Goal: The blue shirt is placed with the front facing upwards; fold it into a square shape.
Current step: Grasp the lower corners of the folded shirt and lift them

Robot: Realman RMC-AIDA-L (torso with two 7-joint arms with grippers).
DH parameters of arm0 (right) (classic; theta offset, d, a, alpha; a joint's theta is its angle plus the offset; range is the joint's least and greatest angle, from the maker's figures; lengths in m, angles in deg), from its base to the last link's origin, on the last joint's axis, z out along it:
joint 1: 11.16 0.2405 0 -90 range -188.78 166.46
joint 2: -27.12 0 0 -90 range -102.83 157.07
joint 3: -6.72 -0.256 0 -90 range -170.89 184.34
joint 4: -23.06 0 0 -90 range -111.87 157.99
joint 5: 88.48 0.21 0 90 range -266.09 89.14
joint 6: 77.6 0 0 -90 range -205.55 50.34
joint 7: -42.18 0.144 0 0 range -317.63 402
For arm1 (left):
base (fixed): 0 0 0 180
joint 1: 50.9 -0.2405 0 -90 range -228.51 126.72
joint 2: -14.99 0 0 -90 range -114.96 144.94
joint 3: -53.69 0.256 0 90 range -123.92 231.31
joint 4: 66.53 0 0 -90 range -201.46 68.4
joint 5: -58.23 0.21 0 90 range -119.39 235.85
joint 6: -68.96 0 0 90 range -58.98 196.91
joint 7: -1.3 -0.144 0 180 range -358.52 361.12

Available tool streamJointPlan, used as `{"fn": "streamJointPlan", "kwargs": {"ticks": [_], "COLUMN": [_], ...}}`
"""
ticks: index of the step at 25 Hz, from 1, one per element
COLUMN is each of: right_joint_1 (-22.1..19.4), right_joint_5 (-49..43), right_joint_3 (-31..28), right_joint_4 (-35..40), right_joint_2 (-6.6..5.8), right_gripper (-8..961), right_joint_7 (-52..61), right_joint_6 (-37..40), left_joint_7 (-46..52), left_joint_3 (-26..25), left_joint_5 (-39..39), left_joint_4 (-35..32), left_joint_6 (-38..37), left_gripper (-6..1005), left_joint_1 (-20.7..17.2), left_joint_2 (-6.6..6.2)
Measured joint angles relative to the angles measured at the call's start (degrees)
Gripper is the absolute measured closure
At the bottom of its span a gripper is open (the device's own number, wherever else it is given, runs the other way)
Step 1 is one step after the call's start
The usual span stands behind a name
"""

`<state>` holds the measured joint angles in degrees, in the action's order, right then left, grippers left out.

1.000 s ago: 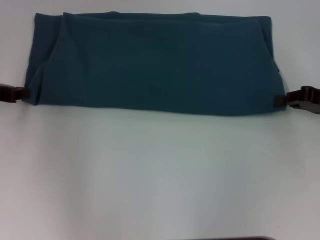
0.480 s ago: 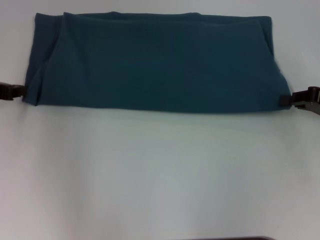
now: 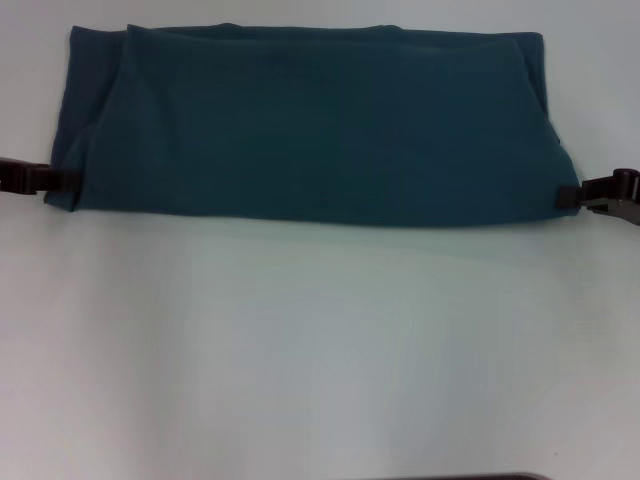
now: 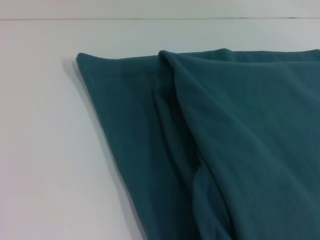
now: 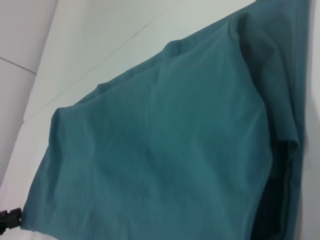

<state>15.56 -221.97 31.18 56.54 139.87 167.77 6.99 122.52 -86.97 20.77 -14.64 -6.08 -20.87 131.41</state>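
Head view: the blue shirt (image 3: pixel 310 125) lies flat on the white table (image 3: pixel 320 350) as a wide band, plain teal side up, no lettering visible. The left gripper (image 3: pixel 55 182) sits at the shirt's near left corner, its tip touching the cloth edge; the right gripper (image 3: pixel 572 195) sits at the near right corner, likewise against the hem. The whole shirt lies between the two claws. Whether either claw is pinching cloth or merely resting against it, I cannot tell. Layered folds run beside each claw along the shirt's ends.
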Motion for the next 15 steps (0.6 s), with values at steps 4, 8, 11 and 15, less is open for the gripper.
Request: {"fn": "streamJointPlan", "kwargs": {"ticks": [4, 8, 11, 15], "right_joint_1": [0.15, 0.23, 0.25, 0.26], "right_joint_5": [0.00, 0.00, 0.00, -0.01], "right_joint_3": [-0.07, -0.11, -0.06, -0.14], "right_joint_4": [0.00, 0.00, 0.00, 0.00], "right_joint_2": [0.00, 0.00, 0.00, 0.00], "right_gripper": [892, 890, 889, 887], "right_joint_7": [0.03, 0.09, 0.09, 0.09], "right_joint_6": [0.08, 0.10, 0.09, 0.12], "left_joint_7": [-0.15, -0.51, -0.84, -1.07], "left_joint_3": [0.04, 0.16, 0.42, 1.97], "left_joint_5": [0.03, 0.03, 0.03, 0.03], "left_joint_4": [-0.27, -0.38, -0.39, -0.39], "left_joint_6": [0.10, -0.17, -0.38, -0.58], "left_gripper": [491, 369, 295, 296], "left_joint_1": [0.10, 0.18, 0.21, 0.28], "left_joint_2": [0.07, 0.31, 0.51, 0.73]}}
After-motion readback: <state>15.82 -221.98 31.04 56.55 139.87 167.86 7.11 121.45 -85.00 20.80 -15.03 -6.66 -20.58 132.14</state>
